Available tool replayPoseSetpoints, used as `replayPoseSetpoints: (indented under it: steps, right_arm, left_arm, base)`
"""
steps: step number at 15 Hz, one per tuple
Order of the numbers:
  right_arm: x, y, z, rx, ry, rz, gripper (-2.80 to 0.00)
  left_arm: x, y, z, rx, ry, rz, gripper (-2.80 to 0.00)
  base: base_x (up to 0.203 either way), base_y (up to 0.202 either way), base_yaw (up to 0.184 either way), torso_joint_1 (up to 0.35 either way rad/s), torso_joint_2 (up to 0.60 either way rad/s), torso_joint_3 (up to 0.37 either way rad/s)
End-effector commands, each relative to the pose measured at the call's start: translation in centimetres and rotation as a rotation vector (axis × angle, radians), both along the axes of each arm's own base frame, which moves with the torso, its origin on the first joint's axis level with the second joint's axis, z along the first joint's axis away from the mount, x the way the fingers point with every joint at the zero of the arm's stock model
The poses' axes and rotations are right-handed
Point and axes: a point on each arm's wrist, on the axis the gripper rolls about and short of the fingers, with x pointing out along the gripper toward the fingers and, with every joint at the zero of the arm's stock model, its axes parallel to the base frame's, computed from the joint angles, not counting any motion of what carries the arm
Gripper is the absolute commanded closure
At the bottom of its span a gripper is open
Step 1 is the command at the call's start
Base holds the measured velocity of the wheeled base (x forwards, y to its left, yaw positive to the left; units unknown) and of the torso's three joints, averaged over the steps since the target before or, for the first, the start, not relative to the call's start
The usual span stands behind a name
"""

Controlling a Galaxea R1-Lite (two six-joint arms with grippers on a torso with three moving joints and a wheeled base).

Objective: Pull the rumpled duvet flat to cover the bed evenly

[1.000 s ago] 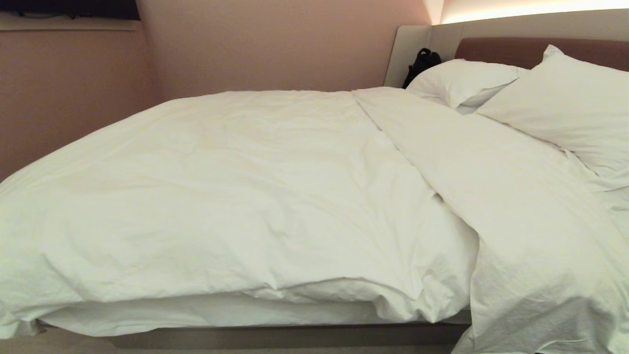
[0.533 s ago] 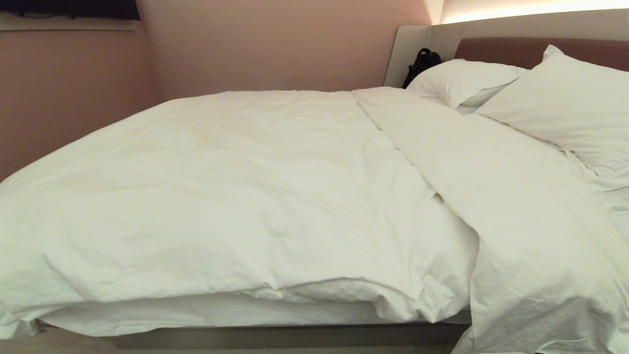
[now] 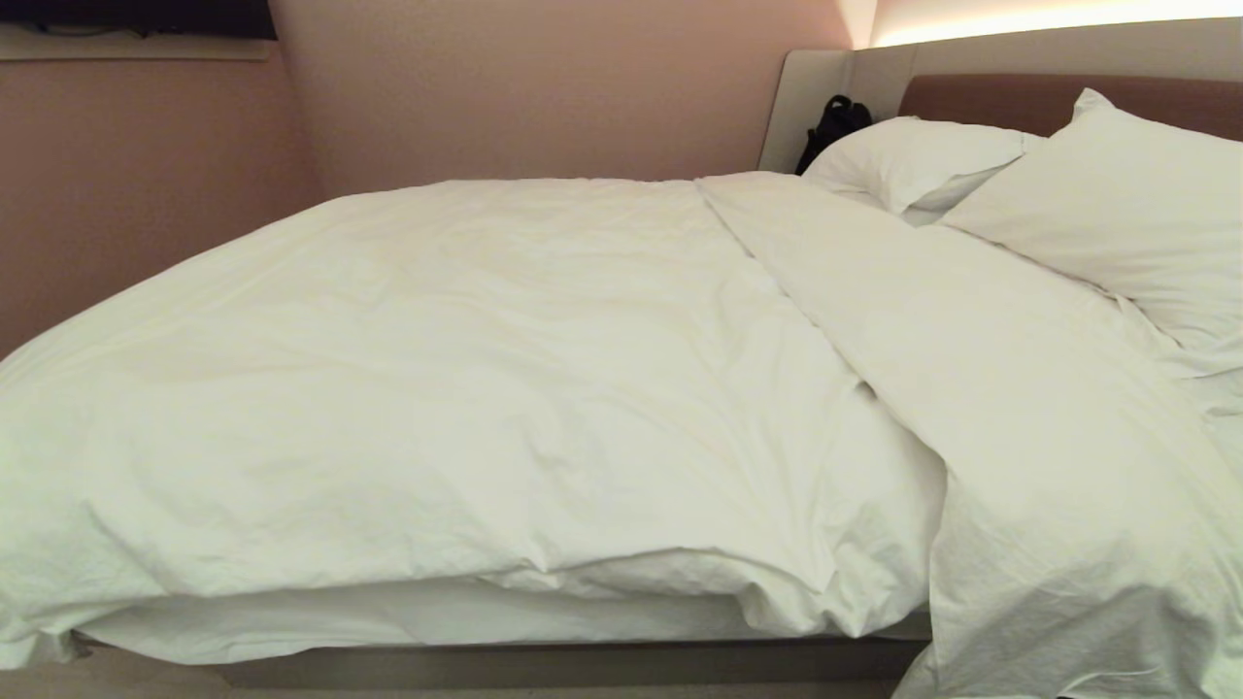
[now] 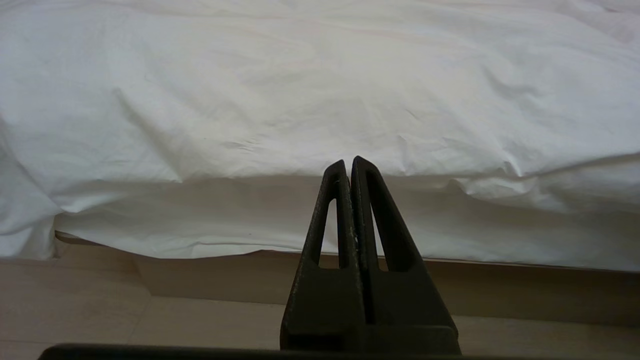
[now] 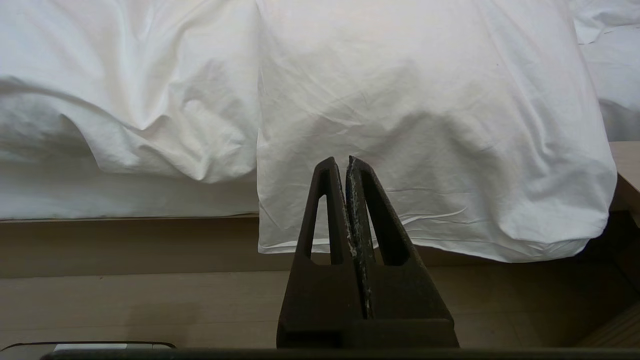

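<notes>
The bed [image 3: 583, 660] holds the duvet [image 3: 466, 388] and two pillows [image 3: 1117, 214].

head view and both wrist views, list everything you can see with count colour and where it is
duvet: one, white, over most of the bed, top part folded back in a band, near edge rumpled
bed: one, white mattress on a grey-beige base, brown headboard in a beige surround, filling the head view
pillows: two, white, against the headboard on the right
dark object: one, black, beside the far pillow against the surround; cannot tell what it is
wall: pinkish, behind the bed
floor: light wood, before the bed
left gripper: one, black, shut, empty, before the duvet's near edge
right gripper: one, black, shut, empty, before the hanging folded part
</notes>
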Motion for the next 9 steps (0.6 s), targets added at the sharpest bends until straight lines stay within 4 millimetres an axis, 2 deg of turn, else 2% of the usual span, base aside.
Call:
replayPoseSetpoints:
  steps: [1, 9]
  right_arm:
    - [-0.01, 0.00, 0.03, 0.001, -0.001, 0.000, 0.00]
    - [0.00, 0.00, -0.01, 0.007, 0.000, -0.001, 0.00]
  left_arm:
    - [0.00, 0.00, 0.01, -0.001, -0.001, 0.001, 0.00]
    - [0.01, 0.00, 0.01, -0.001, 0.000, 0.001, 0.00]
  base:
    - [0.000, 0.000, 0.000, 0.000, 0.00, 0.000]
    - [0.000, 0.000, 0.000, 0.000, 0.00, 0.000]
